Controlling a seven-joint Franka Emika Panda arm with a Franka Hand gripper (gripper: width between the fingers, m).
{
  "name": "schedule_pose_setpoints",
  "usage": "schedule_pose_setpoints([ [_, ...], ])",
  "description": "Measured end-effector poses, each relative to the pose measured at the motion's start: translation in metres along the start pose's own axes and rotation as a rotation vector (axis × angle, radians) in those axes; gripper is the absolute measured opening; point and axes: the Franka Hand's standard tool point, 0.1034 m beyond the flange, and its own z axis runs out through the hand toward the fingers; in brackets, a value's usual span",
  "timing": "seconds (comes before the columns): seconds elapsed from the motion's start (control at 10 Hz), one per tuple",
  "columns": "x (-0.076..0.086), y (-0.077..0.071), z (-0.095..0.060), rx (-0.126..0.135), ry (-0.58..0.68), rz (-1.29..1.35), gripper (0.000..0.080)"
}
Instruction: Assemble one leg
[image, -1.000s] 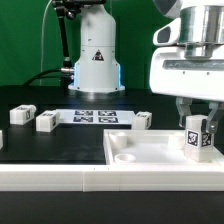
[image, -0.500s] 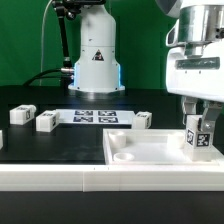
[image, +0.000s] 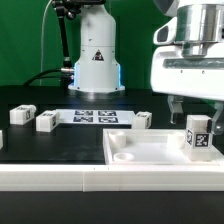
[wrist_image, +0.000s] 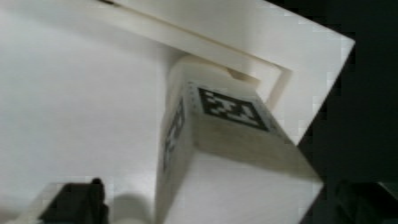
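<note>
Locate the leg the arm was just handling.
The leg stands upright at the exterior view's right, in the near right corner of the large white tray-like part, just below the pincer.

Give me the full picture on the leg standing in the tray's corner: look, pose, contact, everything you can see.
The small white plastic rectangular leg is a plain block with a black-and-white square tag on its face. It stands upright in the corner of the large white square tray, at the exterior view's right, seemingly resting on the floor by the raised rim. The two-finger gripper is above it, open and apparently not touching. Whether the leg is fastened cannot be told.
</note>
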Motion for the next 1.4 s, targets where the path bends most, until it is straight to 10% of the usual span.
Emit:
schedule_pose_setpoints([
  [1.3, -0.0051, -0.0041, -0.0008, -0.004, 0.007, -0.956, 0.0622],
  [1.4, -0.0050, -0.0041, -0.0008, -0.004, 0.006, -0.951, 0.0445],
])
